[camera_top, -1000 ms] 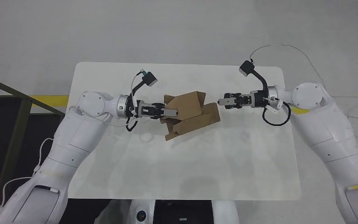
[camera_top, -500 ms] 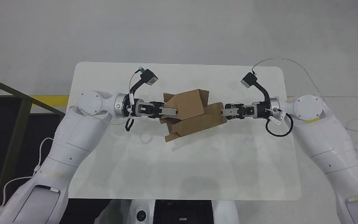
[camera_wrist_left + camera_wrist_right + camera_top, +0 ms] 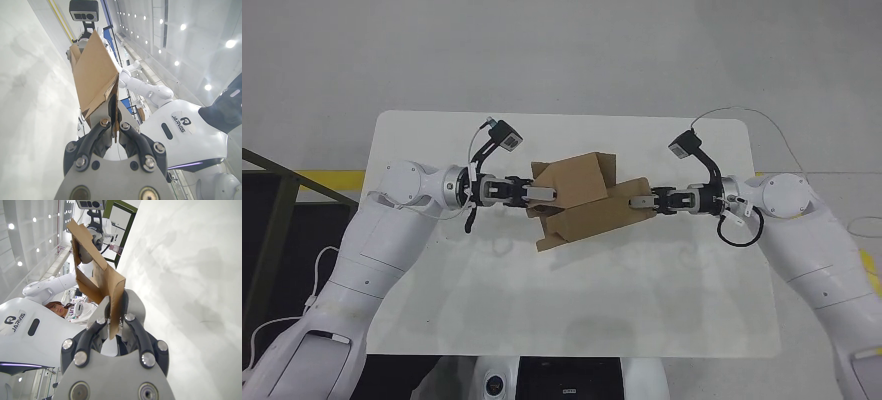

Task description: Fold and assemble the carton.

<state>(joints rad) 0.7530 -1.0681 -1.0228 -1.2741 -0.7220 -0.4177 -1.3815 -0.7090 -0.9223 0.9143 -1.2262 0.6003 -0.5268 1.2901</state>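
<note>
While you look down from above, you find the carton [image 3: 582, 200] over the middle of the white table [image 3: 542, 300], between the two arms; whether its lower edge touches the surface cannot be told. It is brown cardboard, half opened; one panel stands tilted, and a longer part runs toward the right arm. Your left gripper [image 3: 542, 191] sits at the carton's left end; its wrist view shows both fingers pressed together on a thin cardboard edge, clamping it. Your right gripper [image 3: 642, 199] sits at the carton's right end; a flap runs down between its fingers, which are closing on it from both sides. The two grippers are well apart; the carton spans the gap between them.
</note>
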